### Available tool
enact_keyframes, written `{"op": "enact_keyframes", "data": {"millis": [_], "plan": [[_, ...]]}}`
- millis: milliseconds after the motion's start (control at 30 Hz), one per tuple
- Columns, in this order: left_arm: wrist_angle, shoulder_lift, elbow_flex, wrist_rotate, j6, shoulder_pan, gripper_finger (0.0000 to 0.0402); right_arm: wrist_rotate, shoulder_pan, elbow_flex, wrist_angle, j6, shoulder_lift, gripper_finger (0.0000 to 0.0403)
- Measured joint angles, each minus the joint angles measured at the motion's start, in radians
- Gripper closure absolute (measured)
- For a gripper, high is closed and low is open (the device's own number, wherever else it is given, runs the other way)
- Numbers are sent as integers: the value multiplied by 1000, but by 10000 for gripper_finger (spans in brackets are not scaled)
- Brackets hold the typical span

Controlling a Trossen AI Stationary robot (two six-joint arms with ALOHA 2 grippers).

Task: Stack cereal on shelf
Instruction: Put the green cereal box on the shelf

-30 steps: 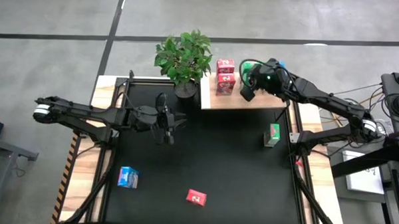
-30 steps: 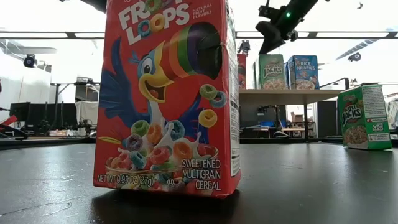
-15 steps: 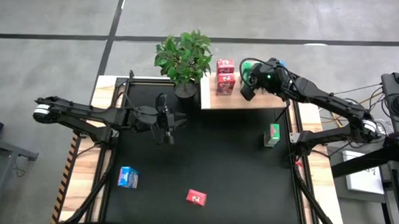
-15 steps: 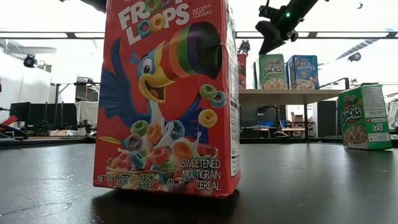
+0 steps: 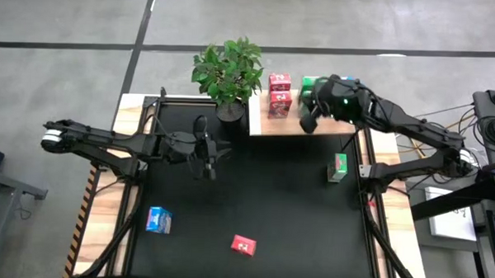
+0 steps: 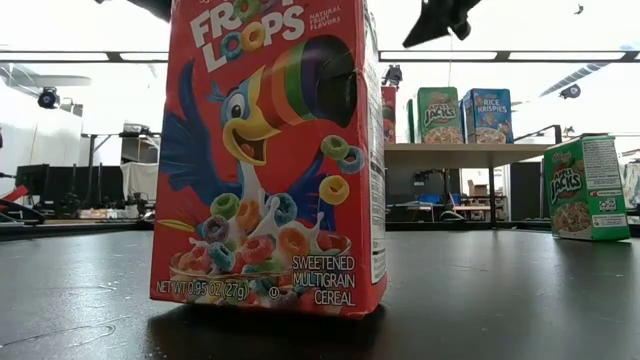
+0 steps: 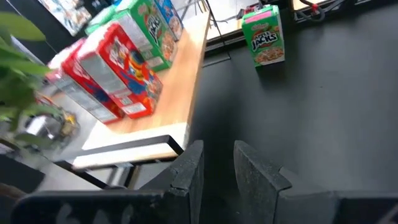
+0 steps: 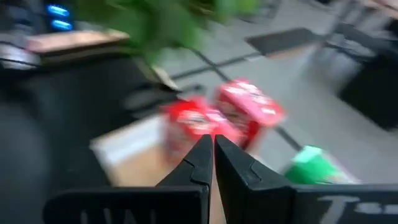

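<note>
Above the shelf (image 5: pixel 314 125), the right gripper (image 5: pixel 307 120) is hanging empty, fingers pressed together, beside the stacked cereal boxes (image 5: pixel 279 95). Level with the table, a green box (image 6: pixel 587 187) is waiting near the shelf: probably next. The left gripper (image 7: pixel 217 165) is idling narrowly parted, empty.

Glossy cardboard cereal (image 6: pixel 268 160), pale grained-wood shelf (image 5: pixel 314 123), matt blk tabletop (image 5: pixel 262 197).
</note>
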State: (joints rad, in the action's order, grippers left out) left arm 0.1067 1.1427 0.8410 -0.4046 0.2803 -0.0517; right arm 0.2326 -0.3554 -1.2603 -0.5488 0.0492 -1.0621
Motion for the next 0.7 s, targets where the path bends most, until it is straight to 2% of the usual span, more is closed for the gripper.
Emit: {"op": "enact_keyframes", "data": {"millis": [233, 367, 500, 700], "plan": [[30, 0, -5, 36, -124, -29, 329, -34, 223, 31, -61, -111, 19, 394], [32, 0, -15, 37, -165, -77, 329, -35, 332, 32, -206, -326, -2, 394], [28, 0, -15, 38, -187, -118, 329, -35, 393, 33, -468, -615, -28, 394], [26, 0, -11, 39, -201, -138, 329, 9, 398, 41, -963, -1070, -62, 394]]}}
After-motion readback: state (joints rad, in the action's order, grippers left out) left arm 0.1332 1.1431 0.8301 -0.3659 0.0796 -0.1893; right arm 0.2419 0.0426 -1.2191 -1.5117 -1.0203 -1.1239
